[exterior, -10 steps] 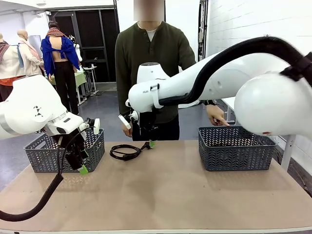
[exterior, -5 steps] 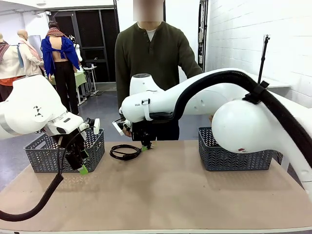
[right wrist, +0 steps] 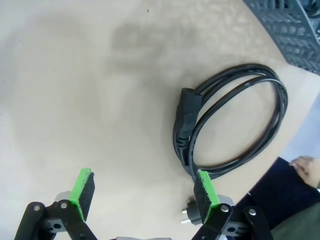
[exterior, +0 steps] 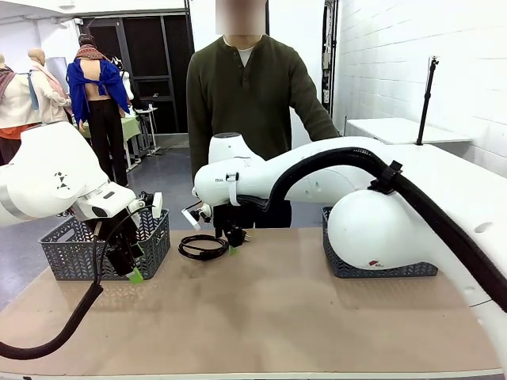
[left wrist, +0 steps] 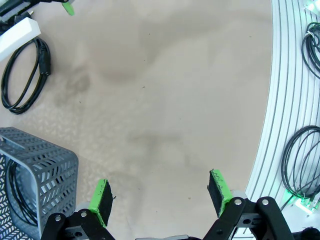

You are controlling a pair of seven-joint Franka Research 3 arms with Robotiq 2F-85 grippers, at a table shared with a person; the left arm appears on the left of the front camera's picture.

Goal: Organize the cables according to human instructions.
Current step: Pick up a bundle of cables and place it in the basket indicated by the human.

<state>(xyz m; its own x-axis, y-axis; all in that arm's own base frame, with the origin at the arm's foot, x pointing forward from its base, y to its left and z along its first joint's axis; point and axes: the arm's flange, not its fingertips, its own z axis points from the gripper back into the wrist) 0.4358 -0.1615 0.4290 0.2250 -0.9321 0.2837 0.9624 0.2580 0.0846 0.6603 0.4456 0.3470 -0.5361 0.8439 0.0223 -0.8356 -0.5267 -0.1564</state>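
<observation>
One black coiled cable (right wrist: 235, 120), plug ends free

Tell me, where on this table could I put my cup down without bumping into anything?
The near half of the table, between the left basket and right basket, is bare. The far middle is crowded: a coiled cable lies there with the open right gripper just beside it. The open left gripper hangs before the left basket.
</observation>
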